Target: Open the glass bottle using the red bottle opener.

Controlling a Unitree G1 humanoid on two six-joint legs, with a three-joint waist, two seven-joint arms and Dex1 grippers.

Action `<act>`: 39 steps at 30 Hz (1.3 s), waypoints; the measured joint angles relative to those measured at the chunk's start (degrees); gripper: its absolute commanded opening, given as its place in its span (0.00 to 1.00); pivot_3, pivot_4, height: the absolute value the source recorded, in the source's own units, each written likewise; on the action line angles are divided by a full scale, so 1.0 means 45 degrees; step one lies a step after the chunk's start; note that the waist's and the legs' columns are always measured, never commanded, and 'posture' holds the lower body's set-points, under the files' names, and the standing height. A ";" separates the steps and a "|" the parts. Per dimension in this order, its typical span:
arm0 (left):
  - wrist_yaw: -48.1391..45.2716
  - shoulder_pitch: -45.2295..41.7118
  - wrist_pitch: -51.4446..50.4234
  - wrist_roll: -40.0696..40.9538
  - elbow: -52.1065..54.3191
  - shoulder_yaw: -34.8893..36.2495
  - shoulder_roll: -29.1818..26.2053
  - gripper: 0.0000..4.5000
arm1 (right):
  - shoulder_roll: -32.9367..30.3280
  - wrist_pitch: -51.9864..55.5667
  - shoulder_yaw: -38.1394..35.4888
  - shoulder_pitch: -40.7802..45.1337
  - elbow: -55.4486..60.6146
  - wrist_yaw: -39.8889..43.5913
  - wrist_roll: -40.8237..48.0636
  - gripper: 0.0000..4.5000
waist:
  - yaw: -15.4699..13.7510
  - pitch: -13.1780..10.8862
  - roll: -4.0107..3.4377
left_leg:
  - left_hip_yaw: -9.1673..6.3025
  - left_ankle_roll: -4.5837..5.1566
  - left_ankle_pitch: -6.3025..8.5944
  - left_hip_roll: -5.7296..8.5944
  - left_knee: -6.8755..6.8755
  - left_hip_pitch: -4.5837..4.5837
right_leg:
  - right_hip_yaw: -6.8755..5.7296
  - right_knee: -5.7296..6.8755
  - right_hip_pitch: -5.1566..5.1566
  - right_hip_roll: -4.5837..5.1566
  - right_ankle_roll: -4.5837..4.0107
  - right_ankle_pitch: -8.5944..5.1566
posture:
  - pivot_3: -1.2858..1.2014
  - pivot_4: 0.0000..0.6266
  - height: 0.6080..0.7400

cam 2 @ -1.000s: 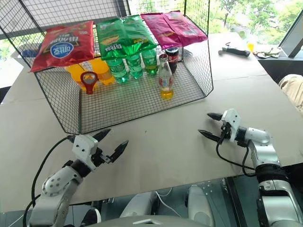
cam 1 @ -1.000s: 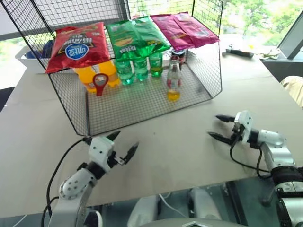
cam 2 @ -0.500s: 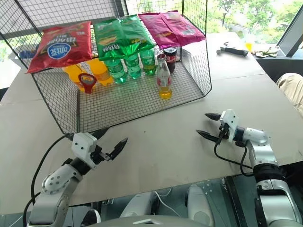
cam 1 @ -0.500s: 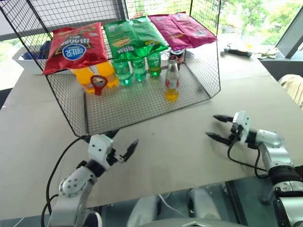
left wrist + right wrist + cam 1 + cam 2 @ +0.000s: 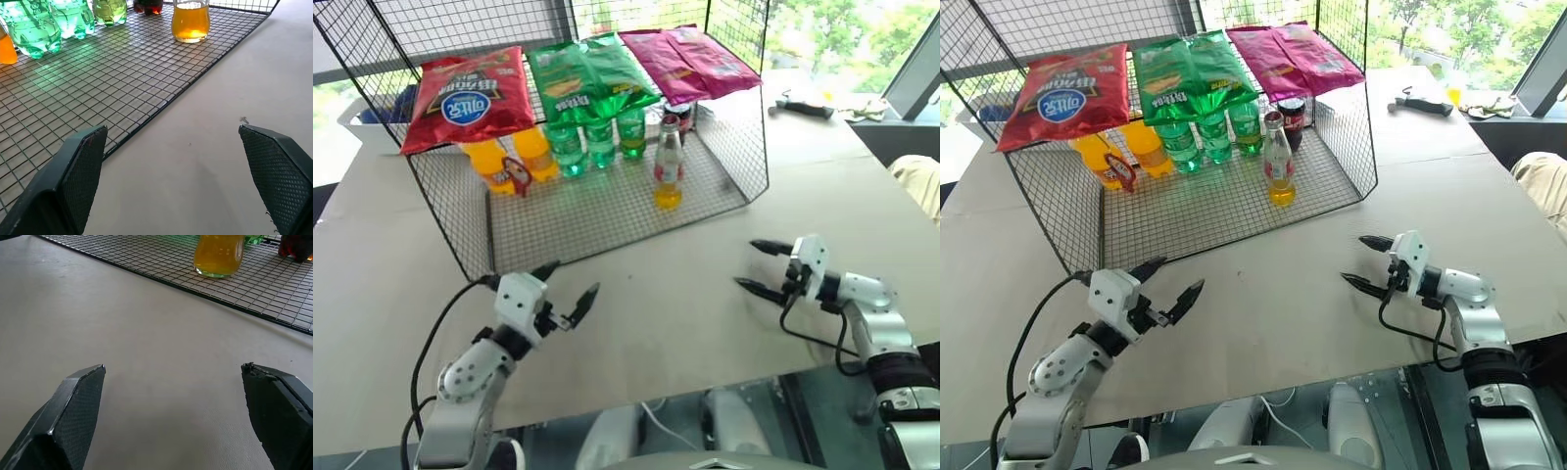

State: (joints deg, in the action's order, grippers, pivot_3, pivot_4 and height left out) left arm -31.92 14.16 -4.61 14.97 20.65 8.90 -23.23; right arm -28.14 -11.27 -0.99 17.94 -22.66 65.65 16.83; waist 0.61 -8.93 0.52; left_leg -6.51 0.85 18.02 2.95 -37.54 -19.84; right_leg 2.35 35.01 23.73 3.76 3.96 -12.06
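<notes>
Glass bottle (image 5: 668,171) stands upright in your wire rack, nearer your empty, spread right gripper (image 5: 770,266); red bottle opener (image 5: 517,174) far left.

Left gripper (image 5: 570,282) and right gripper (image 5: 753,266): jaws spread wide

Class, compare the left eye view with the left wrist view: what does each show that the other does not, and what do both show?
Left eye view alone: the red opener leaning by the orange bottles, three snack bags on top of the wire basket, and the open right gripper. Left wrist view alone: the mesh floor up close beyond its open left gripper's fingers. Both: the glass bottle and green bottles.
</notes>
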 measured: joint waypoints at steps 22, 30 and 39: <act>0.5728 -0.5023 0.1018 -0.2920 -0.2189 0.1105 0.1350 0.99 | 0.2790 0.5322 0.2147 0.0009 0.9256 -0.4129 0.1279 1.00 | -0.0049 0.0027 0.0045 | -0.0043 -0.0012 -0.0005 0.0045 -0.0170 -0.0015 | -0.0019 0.0178 0.0010 0.0002 0.0002 -0.0001 | 0.52 0.24 1.00; 0.6657 -0.6747 0.1442 -0.3287 -0.4250 0.1158 0.1374 0.99 | 0.3282 0.6084 0.2557 0.0246 0.9761 -0.5192 0.1311 1.00 | -0.0032 0.0032 0.0054 | -0.0046 -0.0012 -0.0005 0.0060 -0.0171 -0.0018 | -0.0020 0.0175 0.0015 0.0005 0.0002 -0.0001 | 0.52 0.24 1.00; 0.6553 -0.8112 0.2005 -0.3225 -0.6553 0.1015 0.1366 0.53 | 0.3315 0.6346 0.2629 0.0273 1.0013 -0.5839 0.1300 1.00 | 0.0018 0.0032 0.0055 | -0.0047 -0.0012 -0.0005 0.0065 -0.0170 -0.0022 | -0.0020 0.0173 0.0018 0.0006 0.0002 -0.0001 | 0.52 0.24 1.00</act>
State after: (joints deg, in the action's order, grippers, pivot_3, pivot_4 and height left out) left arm -2.43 -22.34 4.41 0.46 -8.84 13.47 -17.09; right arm -13.23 17.28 10.84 19.17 22.40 39.37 22.68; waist 0.69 -8.79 0.77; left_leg -6.72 0.80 18.00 3.25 -38.30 -19.94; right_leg 2.27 35.79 23.81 3.79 3.97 -12.06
